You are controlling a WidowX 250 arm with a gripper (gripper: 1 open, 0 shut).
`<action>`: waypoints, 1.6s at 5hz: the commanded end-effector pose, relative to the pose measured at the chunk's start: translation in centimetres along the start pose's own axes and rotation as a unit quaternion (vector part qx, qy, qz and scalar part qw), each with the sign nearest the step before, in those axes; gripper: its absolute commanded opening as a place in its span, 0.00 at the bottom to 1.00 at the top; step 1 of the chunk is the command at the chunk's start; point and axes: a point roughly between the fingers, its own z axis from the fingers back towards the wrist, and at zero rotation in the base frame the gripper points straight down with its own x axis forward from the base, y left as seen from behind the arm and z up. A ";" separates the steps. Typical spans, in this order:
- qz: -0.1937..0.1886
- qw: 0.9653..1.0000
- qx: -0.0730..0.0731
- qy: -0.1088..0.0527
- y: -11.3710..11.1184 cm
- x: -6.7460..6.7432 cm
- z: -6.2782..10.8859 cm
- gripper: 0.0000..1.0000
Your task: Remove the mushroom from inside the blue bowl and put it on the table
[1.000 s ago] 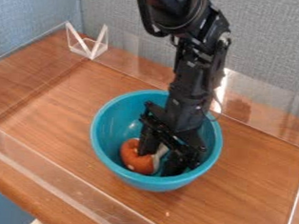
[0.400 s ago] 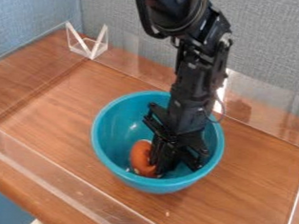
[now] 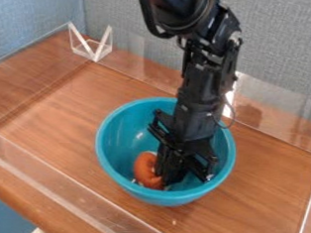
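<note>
As the gripper [image 3: 172, 177] clenches beside the tilted mushroom [image 3: 145, 169] in the bowl [image 3: 115, 129], jaws now closed; a hold, needed for removal, is unconfirmed.

glossy turquoise-blue showing all over the bowl [image 3: 121, 138], orange-brown glowing on the mushroom cap [image 3: 145, 169], warm brown wood grain running across the table [image 3: 60, 103], plain black covering the robot arm [image 3: 201, 77], speckled grey filling the back wall [image 3: 289, 47]

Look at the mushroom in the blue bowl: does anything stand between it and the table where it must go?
Yes: the raised wall of the blue bowl surrounds the mushroom, so it likely must be lifted over that rim to reach the table.
</note>
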 end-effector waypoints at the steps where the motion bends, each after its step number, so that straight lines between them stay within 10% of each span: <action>1: 0.008 0.999 0.001 -0.039 0.2 0.2 2.7 0.00; 4: 0.037 0.997 -0.017 -0.068 1.5 -0.7 6.2 0.00; 6: 0.143 0.983 0.004 -0.111 9.1 -2.9 14.9 0.00; 8: 0.112 0.992 -0.009 -0.060 7.3 -1.0 10.2 0.00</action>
